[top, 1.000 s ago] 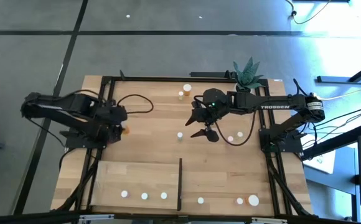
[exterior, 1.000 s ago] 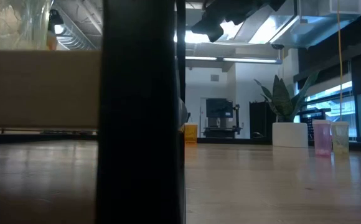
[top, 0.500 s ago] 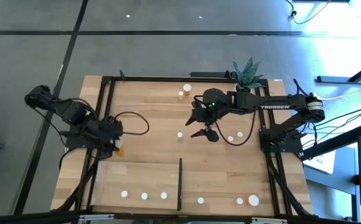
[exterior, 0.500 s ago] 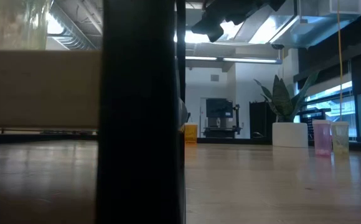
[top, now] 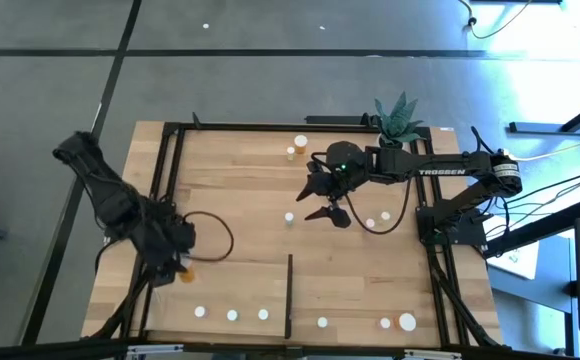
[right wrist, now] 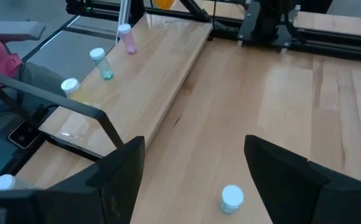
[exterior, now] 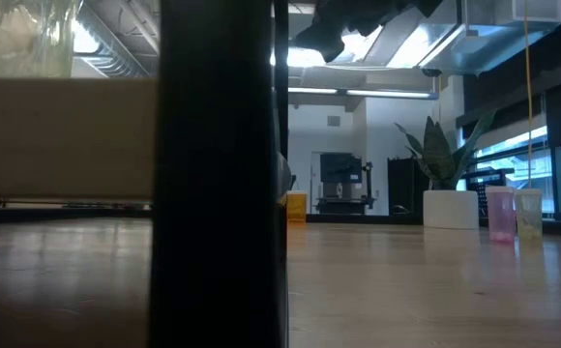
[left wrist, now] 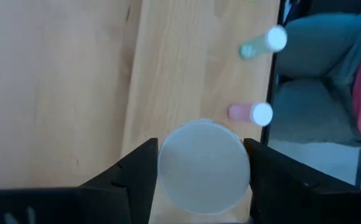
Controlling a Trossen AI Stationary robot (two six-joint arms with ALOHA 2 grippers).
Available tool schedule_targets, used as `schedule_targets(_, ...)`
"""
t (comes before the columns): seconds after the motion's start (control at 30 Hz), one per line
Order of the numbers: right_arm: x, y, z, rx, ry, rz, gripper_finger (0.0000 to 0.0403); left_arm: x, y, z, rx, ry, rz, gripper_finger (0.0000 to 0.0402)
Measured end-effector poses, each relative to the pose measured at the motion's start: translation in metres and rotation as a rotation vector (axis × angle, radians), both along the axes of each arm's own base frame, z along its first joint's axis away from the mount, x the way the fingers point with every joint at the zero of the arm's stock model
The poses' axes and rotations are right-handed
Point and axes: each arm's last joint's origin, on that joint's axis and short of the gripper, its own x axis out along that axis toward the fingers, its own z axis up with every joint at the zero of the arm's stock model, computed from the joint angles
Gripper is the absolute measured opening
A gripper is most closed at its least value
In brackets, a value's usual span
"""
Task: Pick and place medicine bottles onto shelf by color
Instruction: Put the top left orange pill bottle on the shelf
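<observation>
Left hand (top: 182, 268) has swung w/ orange bottle (left wrist: 203, 167) toward shelf (top: 230, 283) corner, fingers clamping its cap; right hand (top: 327, 203) is waiting mid-tabletop, partly open, empty.

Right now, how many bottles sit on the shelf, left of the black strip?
3 bottles, in a row on the shelf: one near its outer end, one in the middle, one nearest the black strip. None looks hidden.
</observation>
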Motion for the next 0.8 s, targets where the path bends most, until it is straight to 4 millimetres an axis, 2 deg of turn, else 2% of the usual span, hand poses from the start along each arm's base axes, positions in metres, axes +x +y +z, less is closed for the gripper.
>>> schedule_targets(0.3,0.000,0.004,0.003,0.086,-0.035,0.132,0.0278,-0.006,-0.036,-0.018,0.022,0.097,0.035,0.0208)
schedule_targets(0.53,0.000,0.004,0.003,0.088,-0.036,0.136,0.0278,-0.013,-0.058,-0.031,0.041,0.171,0.082,0.0208)
schedule_targets(0.8,0.001,0.004,0.006,0.080,-0.069,0.139,0.0278,-0.014,-0.083,-0.048,0.085,0.165,0.077,0.0208)
